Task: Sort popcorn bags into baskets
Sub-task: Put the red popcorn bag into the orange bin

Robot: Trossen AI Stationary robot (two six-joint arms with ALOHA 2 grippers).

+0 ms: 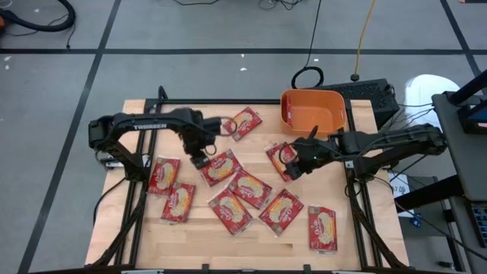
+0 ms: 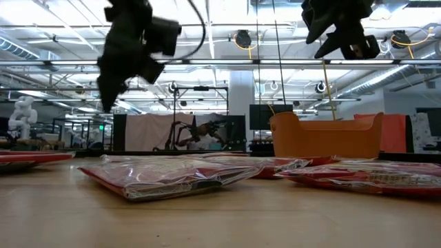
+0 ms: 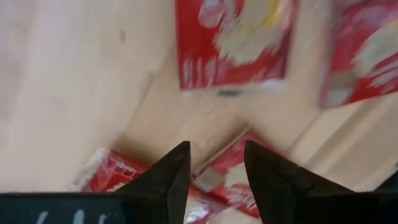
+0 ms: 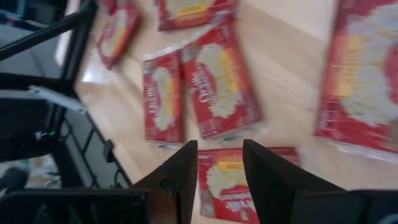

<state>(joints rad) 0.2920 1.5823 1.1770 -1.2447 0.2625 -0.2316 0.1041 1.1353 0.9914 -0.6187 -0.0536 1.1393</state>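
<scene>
- Nine popcorn bags (image 1: 250, 190) show in the high view lying flat on the wooden table (image 1: 137, 236); the orange basket (image 1: 313, 111) at the far edge already holds another, so by my reading the sorting has barely begun and every packet on the table is left to move. The left gripper (image 1: 200, 159) hangs over the bags on the left, the right gripper (image 1: 292, 164) over a bag near the basket.
- Low view: both arms hang well above the tabletop with nothing in them; red packets lie in the foreground, and the basket stands behind them to the right.
- Left wrist view: the left gripper's fingers (image 3: 163, 180) are parted and hold nothing; a packet lies below the gap, with others beyond.
- Right wrist view: the right gripper's fingers (image 4: 180, 177) are likewise spread and bare, above a packet (image 4: 227, 177) with several more around it.
</scene>
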